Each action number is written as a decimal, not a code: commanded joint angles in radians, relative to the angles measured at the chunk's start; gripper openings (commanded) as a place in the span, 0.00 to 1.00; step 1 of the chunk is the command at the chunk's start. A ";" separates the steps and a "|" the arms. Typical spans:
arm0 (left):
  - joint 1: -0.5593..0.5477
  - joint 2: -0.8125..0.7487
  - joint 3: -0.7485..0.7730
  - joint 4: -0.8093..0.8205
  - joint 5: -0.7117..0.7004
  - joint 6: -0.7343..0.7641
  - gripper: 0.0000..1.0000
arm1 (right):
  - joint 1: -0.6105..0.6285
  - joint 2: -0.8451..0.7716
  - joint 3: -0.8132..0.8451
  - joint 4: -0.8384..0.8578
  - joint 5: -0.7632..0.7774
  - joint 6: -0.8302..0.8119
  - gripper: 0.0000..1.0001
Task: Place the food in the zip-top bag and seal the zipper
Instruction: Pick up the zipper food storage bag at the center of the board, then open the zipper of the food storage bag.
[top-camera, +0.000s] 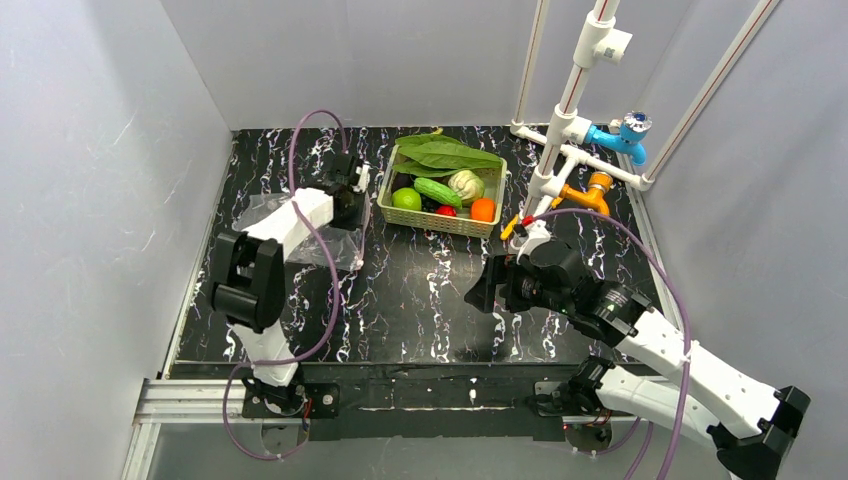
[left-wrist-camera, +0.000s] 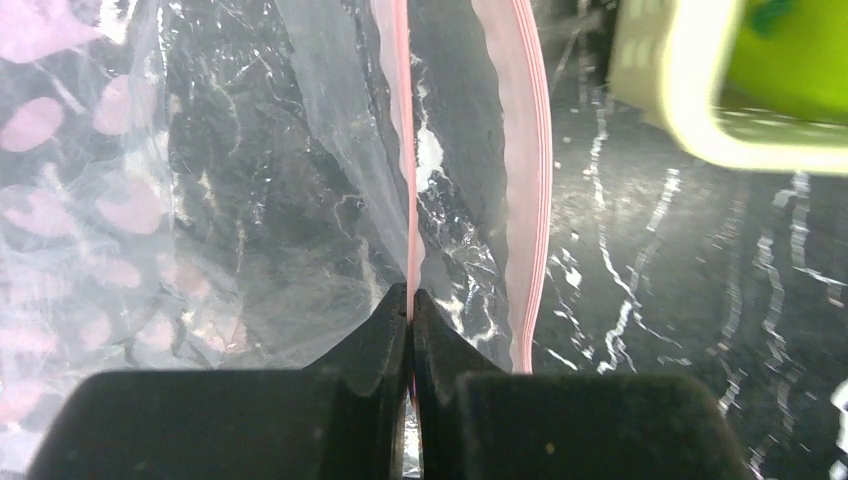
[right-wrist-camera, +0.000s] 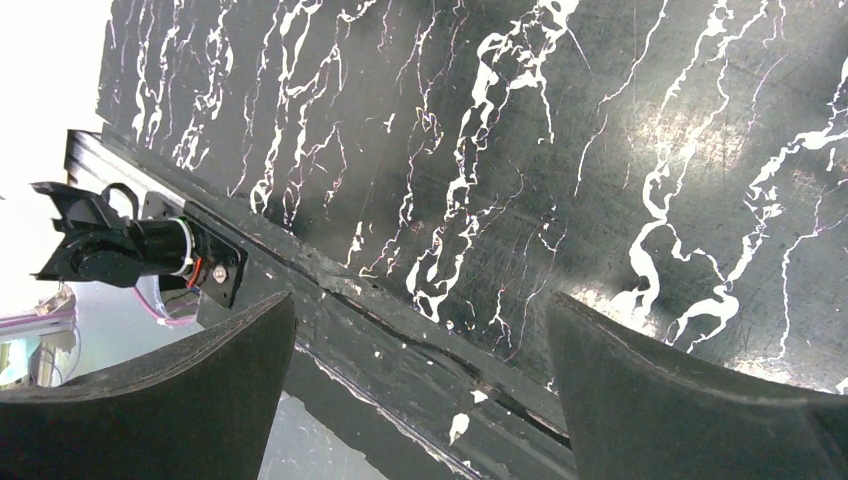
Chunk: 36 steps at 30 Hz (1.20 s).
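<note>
food (top-camera: 440, 180) in basket (top-camera: 436, 222) on table (top-camera: 420, 300), zip-top bag (top-camera: 345, 246) left of it

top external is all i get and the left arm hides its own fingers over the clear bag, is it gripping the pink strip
Observer: Yes. The left wrist view shows the left gripper shut on one pink zipper lip of the zip-top bag.
Operator: mouth sealed or open
Observer: Open. The other pink lip stands apart to the right.
Operator: right gripper holding anything
Observer: No. The right gripper is open and empty above the table.
</note>
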 joint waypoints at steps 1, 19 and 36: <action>0.000 -0.207 -0.026 -0.008 0.036 -0.004 0.00 | 0.008 0.033 0.042 0.016 -0.022 0.005 1.00; -0.032 -0.580 -0.213 0.204 0.186 0.066 0.00 | 0.092 0.328 0.324 0.025 0.101 0.052 1.00; -0.089 -0.607 -0.212 0.212 0.276 0.044 0.00 | 0.108 0.744 0.854 0.051 0.348 0.074 1.00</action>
